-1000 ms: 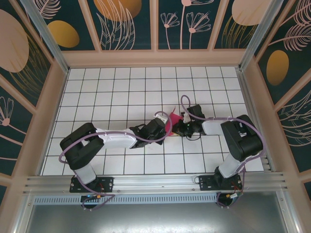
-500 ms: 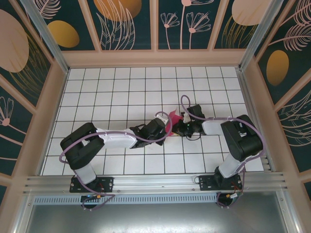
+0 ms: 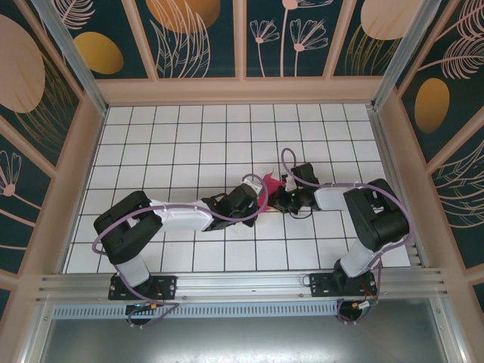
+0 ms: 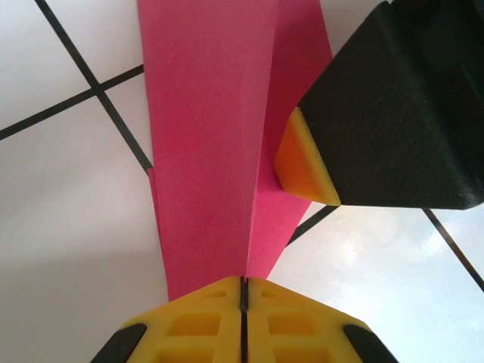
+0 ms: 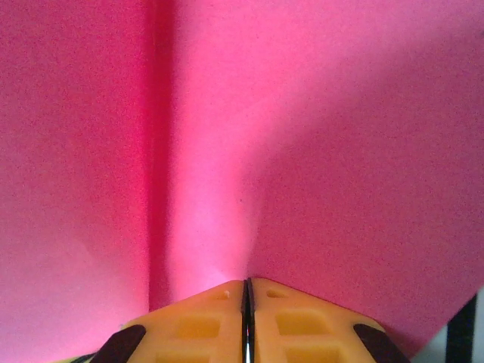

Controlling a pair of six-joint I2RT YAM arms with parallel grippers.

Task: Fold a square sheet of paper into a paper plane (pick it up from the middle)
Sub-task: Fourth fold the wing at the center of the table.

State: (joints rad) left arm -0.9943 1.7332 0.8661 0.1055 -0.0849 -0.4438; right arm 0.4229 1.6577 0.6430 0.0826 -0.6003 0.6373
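Note:
The sheet of paper point(image 3: 270, 182) is magenta-pink and folded into a narrow strip with a centre crease. It rests on the tiled table between both arms. My left gripper point(image 3: 259, 198) is shut on its near end; in the left wrist view the yellow jaws point(image 4: 243, 281) meet on the crease of the paper point(image 4: 204, 151). My right gripper point(image 3: 277, 198) is shut on the other side. In the right wrist view its jaws point(image 5: 246, 282) pinch the pink paper point(image 5: 302, 113). One right fingertip point(image 4: 302, 162) touches the paper's edge.
The white grid-tiled table point(image 3: 189, 144) stretches around the arms. Patterned walls point(image 3: 242, 45) enclose it at the back and sides. A metal rail point(image 3: 242, 283) runs along the near edge by the arm bases.
The left gripper has edged slightly toward the right one and covers a little more of the paper. The right arm has not moved.

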